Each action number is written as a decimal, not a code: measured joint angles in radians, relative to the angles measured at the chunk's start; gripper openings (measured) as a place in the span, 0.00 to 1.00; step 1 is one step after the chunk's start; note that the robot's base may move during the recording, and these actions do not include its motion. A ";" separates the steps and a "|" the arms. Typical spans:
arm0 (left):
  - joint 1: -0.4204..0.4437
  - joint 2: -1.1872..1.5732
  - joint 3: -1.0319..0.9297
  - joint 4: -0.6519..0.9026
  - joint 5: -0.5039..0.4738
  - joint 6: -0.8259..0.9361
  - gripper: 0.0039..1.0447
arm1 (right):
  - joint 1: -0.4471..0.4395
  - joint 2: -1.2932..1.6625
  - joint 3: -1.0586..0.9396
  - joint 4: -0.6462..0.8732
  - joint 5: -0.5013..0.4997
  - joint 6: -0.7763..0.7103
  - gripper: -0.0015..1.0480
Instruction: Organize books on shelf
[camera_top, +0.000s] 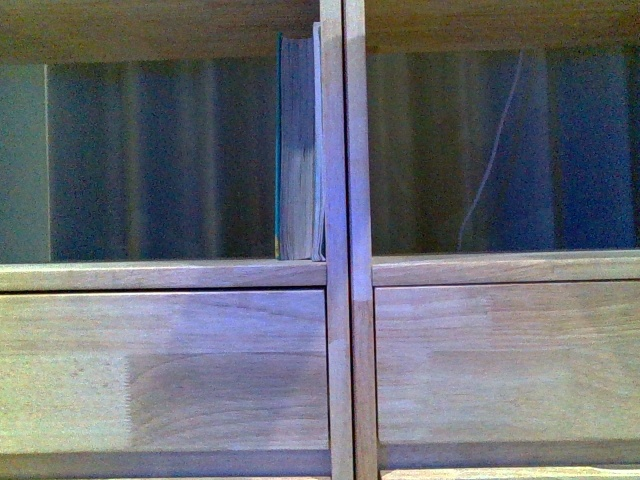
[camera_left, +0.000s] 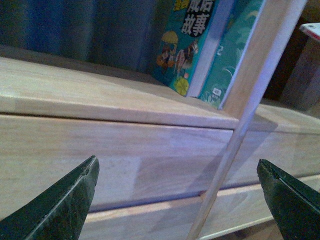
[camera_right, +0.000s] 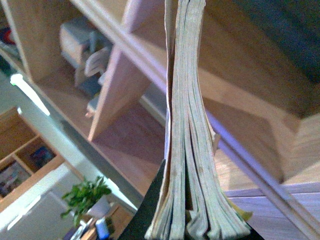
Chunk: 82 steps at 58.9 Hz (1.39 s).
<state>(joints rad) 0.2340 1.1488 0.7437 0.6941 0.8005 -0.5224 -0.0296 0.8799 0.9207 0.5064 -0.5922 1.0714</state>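
Your left pincer (camera_left: 176, 162) is spread wide and holds nothing. Its two dark fingers (camera_left: 70, 205) sit far apart in the left wrist view, facing a drawer front (camera_left: 125, 160) just under the board that carries the books. Your right pincer (camera_right: 197, 225) is closed on a yellow-paged book (camera_right: 187, 125). Dark pincer parts show on either side of the book's lower end, and the splayed, yellowed page edges run up the right wrist view away from the camera. Its cover does not show there, so you cannot tell its colour. Behind it lie open wooden compartments and a sloping divider. In the front view neither arm appears. The shelf (camera_top: 340, 300) fills the picture, its twin central uprights running from 12 to 6 o'clock. The green book (camera_top: 295, 150) stands upright at about 12 o'clock, in the left compartment, pages towards you and green cover on its far-left side. A thin pale book (camera_top: 318, 150) is squeezed between it and the upright, touching both. In the left wrist view that same corner shows a picture cover (camera_left: 182, 45) with Chinese characters and a green cover (camera_left: 230, 55) with white flower shapes against the upright. You cannot tell which book each belongs to. The right compartment at 2 o'clock holds only a thin pale cord (camera_top: 490, 150).
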 joint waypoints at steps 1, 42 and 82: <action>-0.007 0.005 0.012 -0.002 -0.001 -0.003 0.93 | 0.010 -0.003 0.000 0.001 0.000 -0.008 0.07; -0.456 0.192 0.372 0.123 -0.083 -0.499 0.93 | 0.407 0.229 0.135 0.009 0.147 -0.291 0.07; -0.505 0.133 0.305 0.200 -0.112 -0.445 0.39 | 0.542 0.251 0.153 -0.014 0.199 -0.352 0.07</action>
<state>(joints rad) -0.2714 1.2819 1.0489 0.8944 0.6888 -0.9672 0.5125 1.1313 1.0733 0.4923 -0.3931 0.7189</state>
